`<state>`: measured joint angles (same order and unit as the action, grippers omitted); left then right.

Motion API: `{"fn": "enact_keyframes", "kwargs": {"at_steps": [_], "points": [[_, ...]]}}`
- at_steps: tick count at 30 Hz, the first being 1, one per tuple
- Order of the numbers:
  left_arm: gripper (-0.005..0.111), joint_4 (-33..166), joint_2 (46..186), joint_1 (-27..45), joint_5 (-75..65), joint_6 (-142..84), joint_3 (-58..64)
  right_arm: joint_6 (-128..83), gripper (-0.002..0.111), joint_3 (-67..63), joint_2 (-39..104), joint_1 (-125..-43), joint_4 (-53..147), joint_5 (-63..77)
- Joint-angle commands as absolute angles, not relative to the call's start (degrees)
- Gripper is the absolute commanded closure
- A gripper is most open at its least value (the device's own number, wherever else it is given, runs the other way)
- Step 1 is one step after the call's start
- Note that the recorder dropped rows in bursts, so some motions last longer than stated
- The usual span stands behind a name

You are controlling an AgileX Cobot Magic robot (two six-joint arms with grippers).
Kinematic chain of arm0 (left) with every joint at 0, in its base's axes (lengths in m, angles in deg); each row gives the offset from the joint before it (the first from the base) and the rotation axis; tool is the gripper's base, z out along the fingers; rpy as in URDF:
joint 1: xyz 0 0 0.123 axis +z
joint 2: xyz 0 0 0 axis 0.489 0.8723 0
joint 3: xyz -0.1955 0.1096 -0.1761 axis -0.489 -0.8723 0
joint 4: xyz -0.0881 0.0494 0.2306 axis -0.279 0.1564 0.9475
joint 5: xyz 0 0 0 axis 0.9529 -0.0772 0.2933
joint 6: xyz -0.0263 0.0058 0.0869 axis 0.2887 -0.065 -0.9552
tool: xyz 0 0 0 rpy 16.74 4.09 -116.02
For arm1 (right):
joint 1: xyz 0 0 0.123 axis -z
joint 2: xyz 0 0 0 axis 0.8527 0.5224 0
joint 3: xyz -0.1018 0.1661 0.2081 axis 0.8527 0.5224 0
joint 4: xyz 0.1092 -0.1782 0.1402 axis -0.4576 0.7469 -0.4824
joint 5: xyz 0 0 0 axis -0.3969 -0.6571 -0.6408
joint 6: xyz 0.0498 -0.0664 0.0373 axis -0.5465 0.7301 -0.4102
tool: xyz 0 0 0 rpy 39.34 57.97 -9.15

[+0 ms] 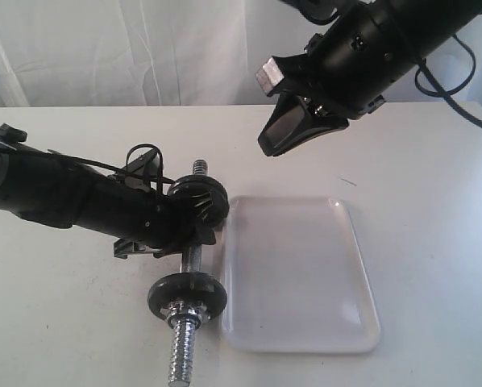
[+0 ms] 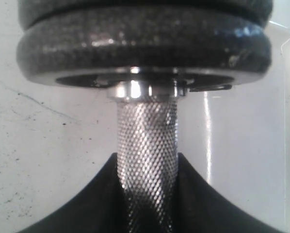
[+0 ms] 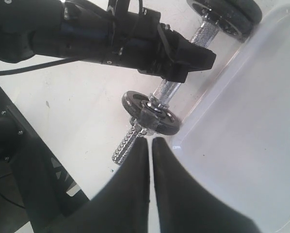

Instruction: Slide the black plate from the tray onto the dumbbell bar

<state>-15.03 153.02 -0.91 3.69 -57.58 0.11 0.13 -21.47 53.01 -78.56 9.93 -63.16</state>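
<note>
Left hand pinches the knurled middle of the dumbbell bar, which runs alongside the white tray on the bench, one disc just beside the tray's rim. On my screens, two black discs sit stacked tight together on the bar's far end. The outer one looks to me like the black plate, though I cannot tell the pair apart for certain. A single disc sits near the other threaded end. Right hand hangs well above the tray's far edge, its fingers pressed together.
</note>
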Motion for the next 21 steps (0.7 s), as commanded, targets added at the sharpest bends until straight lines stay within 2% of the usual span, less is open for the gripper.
{"fn": "enact_keyframes", "kwargs": {"at_steps": [1,15,21], "points": [[0.107,-18.9,149.4,-1.2,7.6,-57.4,2.3,0.1,0.105,-21.6,52.3,-78.3,9.8,-63.3],[0.106,-18.4,149.4,-1.2,8.3,-57.6,2.3,0.1,0.105,-21.6,52.3,-78.3,9.8,-63.3],[0.086,-18.3,149.4,-1.2,8.3,-57.4,2.3,0.1,0.105,-21.6,52.3,-78.3,9.8,-63.3]]}}
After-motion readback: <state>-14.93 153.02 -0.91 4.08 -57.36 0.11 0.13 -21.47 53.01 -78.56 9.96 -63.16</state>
